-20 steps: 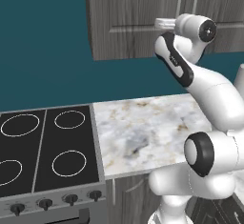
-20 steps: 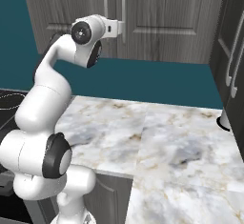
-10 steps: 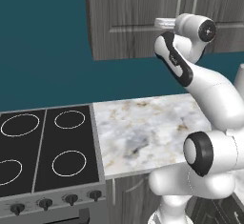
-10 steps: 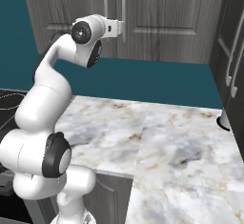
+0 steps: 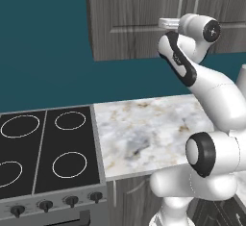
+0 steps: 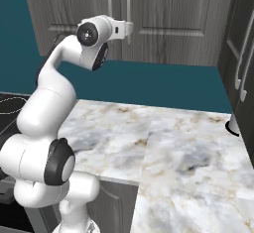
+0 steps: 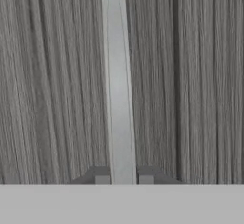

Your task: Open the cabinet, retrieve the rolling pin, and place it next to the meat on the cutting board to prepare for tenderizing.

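Observation:
The grey wood-grain cabinet [image 5: 134, 23] [image 6: 183, 9] hangs above the counter with both doors shut. My gripper [image 6: 130, 29] [image 5: 162, 23] is raised to the doors at handle height. In the hand view one slim silver bar handle [image 7: 116, 99] runs straight up between my fingertips [image 7: 102, 179], and the gripper [image 7: 124, 179] is shut on it. A dark seam [image 7: 176, 75] lies just beside that handle. The rolling pin, the meat and the cutting board are out of view.
A marble counter [image 5: 149, 129] [image 6: 188, 147] stretches below the arm. A black four-ring stove [image 5: 43, 148] adjoins it on the left. A tall dark unit with long bar handles [image 6: 243, 53] stands at the right, with a small white object [image 6: 232, 125] at its foot.
The fingers have closed from wide open onto the cabinet handle. The arm has hardly moved.

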